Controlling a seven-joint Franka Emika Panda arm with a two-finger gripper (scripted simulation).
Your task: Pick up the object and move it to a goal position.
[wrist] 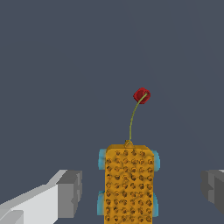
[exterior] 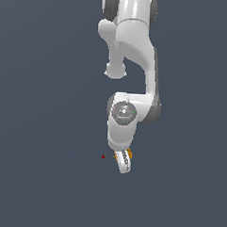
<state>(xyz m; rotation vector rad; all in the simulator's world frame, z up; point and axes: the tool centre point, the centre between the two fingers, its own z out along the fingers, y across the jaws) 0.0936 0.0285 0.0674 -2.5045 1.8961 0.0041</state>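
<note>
The whole scene has a plain dark blue-grey ground, with no edge or furniture that I can see. In the exterior view, going from that view's left, the first thing is the end of the object's cord, a very small dark-red dot. Just beside it, toward that view's right, the gripper [exterior: 123,163] of the white arm points downward, and the object [exterior: 117,156] shows as a bit of orange-yellow between the fingers [exterior: 125,166].

In the wrist view, one grey pad [wrist: 70,192] stands on one side of the object [wrist: 128,183], and the other pad [wrist: 213,186] on the other side. Both pads are apart from the block, so the jaws are wide and hold nothing. The bumpy orange block with cyan edges lies between them, and the red dot [wrist: 141,95] is beyond it, with a thin yellowish line going from the block to the dot.

I judge the task is at its beginning part: the gripper is placed around the block, but the closing, the lifting and the carry to the goal position are not yet done. I cannot tell if the fingers are already low enough.
</note>
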